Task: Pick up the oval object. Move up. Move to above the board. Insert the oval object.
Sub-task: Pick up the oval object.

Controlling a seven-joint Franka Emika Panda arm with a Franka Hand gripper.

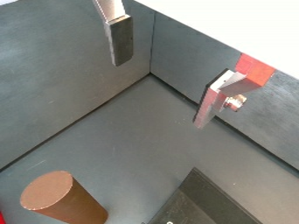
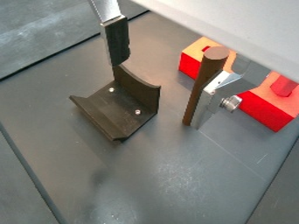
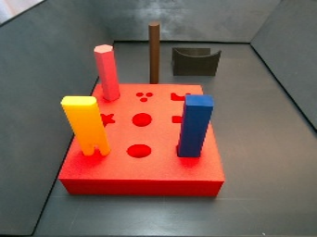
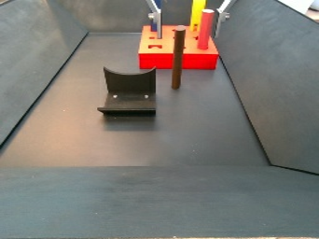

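- My gripper point(image 2: 158, 92) is up above the dark floor, near the red board point(image 3: 143, 139). Its two silver fingers point(image 1: 121, 39) are spread wide apart, and nothing is between them.
- The tall brown oval peg point(image 2: 201, 87) stands upright on the floor. It is just beside one of my fingers in a wrist view. I am not holding it.
- In a side view the peg point(image 3: 154, 54) stands just past the far edge of the board, near a small dark holder point(image 3: 195, 61).
- The holder point(image 4: 127, 91) sits on the floor, just beside the peg point(image 4: 177, 58).
- A pink peg point(image 3: 107, 72), a yellow block point(image 3: 84, 125) and a blue block point(image 3: 195, 126) stand up on the board.
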